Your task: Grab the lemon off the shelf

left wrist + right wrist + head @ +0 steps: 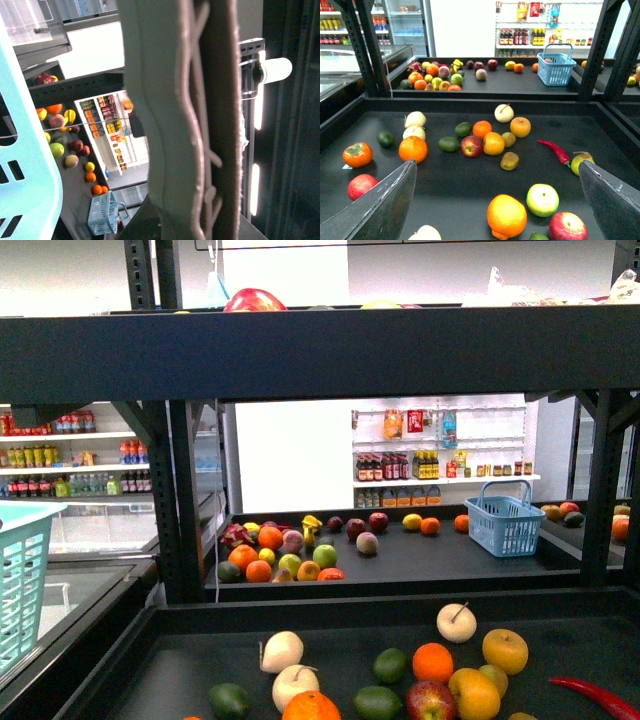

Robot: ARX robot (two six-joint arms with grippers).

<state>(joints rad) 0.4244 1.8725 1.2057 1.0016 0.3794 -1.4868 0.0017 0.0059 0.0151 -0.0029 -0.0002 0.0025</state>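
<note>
The shelf is a black rack (330, 352) with rimmed trays (470, 190) full of loose fruit. On the near tray lies a yellow-orange oval fruit with a small nub at one end, the likeliest lemon (507, 216). My right gripper (497, 165) hangs open above this tray. Its dark fingers (375, 210) stand wide apart, and the lemon sits on the tray between and below them, untouched. My left gripper (200, 100) is shut, holding a teal basket, whose handle fills the left wrist view. Neither arm shows in the front view.
A green-white apple (542, 199) and a red apple (568, 226) lie next to the lemon, an orange (413, 149) and a red chilli (554, 151) farther off. A blue basket (556, 67) stands on the far tray. A teal basket (18, 580) hangs at left.
</note>
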